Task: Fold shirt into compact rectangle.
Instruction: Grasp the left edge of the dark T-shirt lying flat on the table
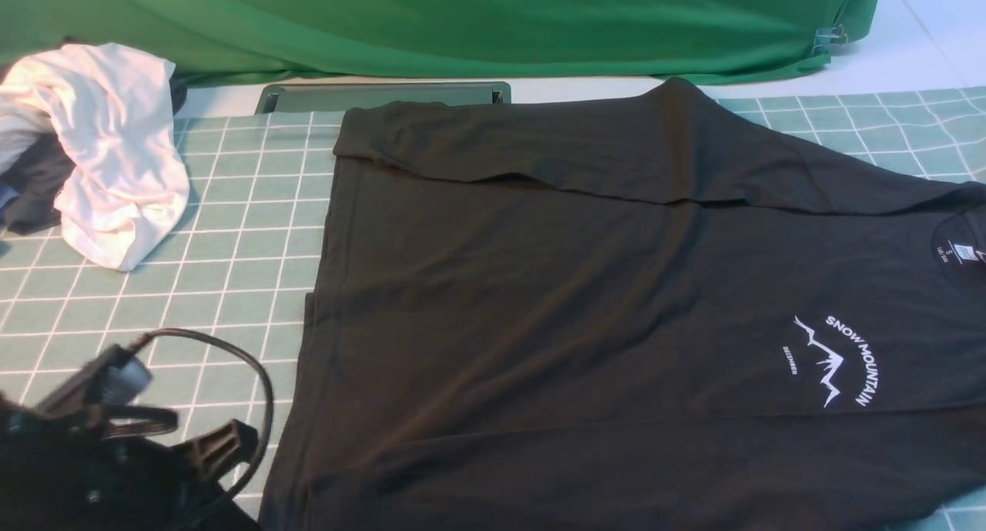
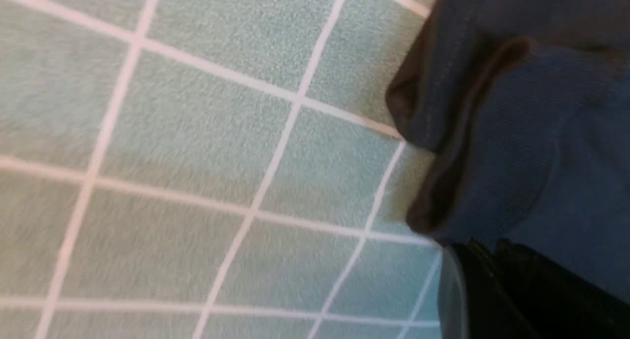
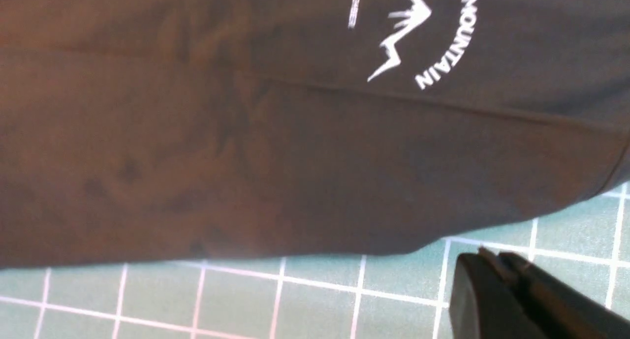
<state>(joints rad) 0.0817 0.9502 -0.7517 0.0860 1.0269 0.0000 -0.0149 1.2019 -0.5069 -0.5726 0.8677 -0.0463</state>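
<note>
The black shirt (image 1: 578, 284) lies spread on the green grid mat (image 1: 231, 246), its far part folded over toward me. Its white mountain logo (image 1: 836, 361) and round neck label (image 1: 959, 253) sit at the right. My left gripper (image 1: 231, 442) is low at the near left, beside the shirt's left edge. In the left wrist view its dark fingers (image 2: 489, 248) are pressed together, tips right at a rumpled corner of the shirt (image 2: 541, 132). My right gripper (image 3: 492, 258) is shut and empty over bare mat, just off the shirt's edge (image 3: 246, 132) below the logo (image 3: 408, 34). It is outside the front view.
A white garment (image 1: 115, 146) lies heaped over dark cloth (image 1: 31, 184) at the far left. A green backdrop (image 1: 462, 22) hangs behind the table, with a dark flat tray (image 1: 385, 97) at its foot. A black cable (image 1: 254, 361) loops above my left arm.
</note>
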